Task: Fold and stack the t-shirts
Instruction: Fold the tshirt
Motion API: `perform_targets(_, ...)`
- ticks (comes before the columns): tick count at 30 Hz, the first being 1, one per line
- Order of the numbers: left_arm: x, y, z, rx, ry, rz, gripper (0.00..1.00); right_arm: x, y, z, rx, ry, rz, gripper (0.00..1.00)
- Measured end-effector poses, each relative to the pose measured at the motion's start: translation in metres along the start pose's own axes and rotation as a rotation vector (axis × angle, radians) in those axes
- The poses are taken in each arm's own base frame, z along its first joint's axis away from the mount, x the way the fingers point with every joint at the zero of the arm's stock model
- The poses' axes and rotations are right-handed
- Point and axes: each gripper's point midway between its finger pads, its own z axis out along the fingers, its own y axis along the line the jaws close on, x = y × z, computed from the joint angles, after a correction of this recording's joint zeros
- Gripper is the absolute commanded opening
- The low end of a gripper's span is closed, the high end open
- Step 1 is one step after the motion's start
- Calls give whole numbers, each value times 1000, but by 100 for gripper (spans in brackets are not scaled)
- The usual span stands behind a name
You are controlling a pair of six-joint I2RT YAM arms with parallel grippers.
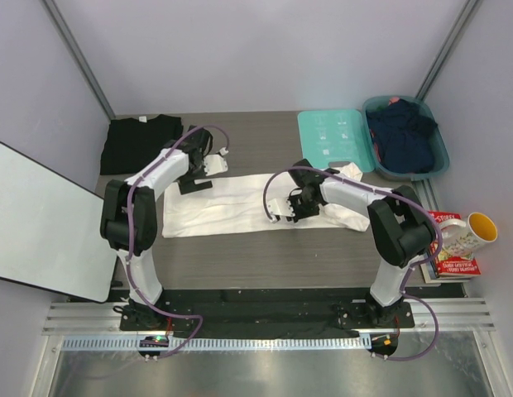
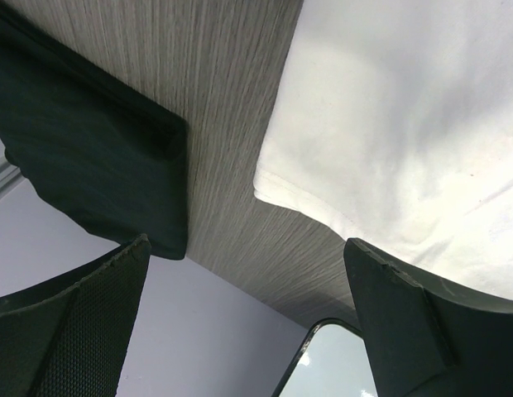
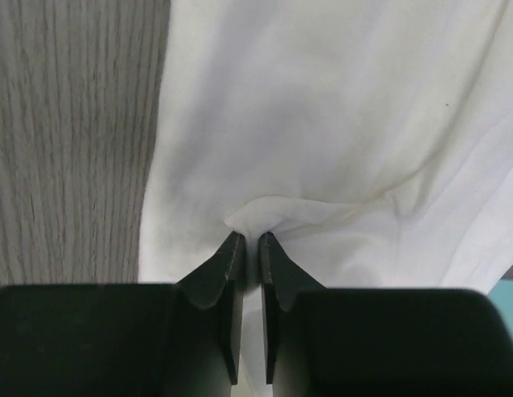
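R gripper [image 3: 250,240] is nearly shut, pinching a lil ridge of the white tee [image 1: 232,207] mid-table, prob to lift it for a fold. L gripper [image 1: 213,161] hangs wide open over the tee's far edge, holding nothing. Black tee [image 1: 141,141] sits folded far-left, likely the stack spot imo.

We noted that the left arm [image 1: 149,186] and the right arm [image 1: 356,194] matched: white link shells between bulky black joint housings, each on a black base [image 1: 145,314] at the near edge. A greyish-purple cable [image 1: 199,128] looped along each arm. The left gripper [image 2: 244,244] had broad black fingers [image 2: 74,322], one with a fine mesh texture. The right gripper [image 3: 246,240] had black fingers [image 3: 215,277] tapering to thin tips.
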Motion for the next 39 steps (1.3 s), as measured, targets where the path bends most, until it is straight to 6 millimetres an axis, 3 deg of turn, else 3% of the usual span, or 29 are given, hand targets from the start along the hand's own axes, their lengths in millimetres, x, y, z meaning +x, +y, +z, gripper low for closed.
perform_targets(5, 3, 1, 1, 1, 5, -6, 100, -1, -8, -4, 13, 5, 4, 3)
perform_targets(16, 3, 1, 2, 1, 5, -3, 100, -24, -28, -33, -38, -56, 30, 9)
perform_targets(29, 4, 0, 7, 4, 15, 7, 100, -34, 19, -34, -286, -115, 46, 8)
perform_targets(33, 3, -2, 11, 12, 20, 10, 100, -43, 17, -35, -295, -147, 54, 30)
perform_targets(39, 2, -1, 13, 12, 20, 10, 100, -53, 16, -33, -287, -151, 86, 36)
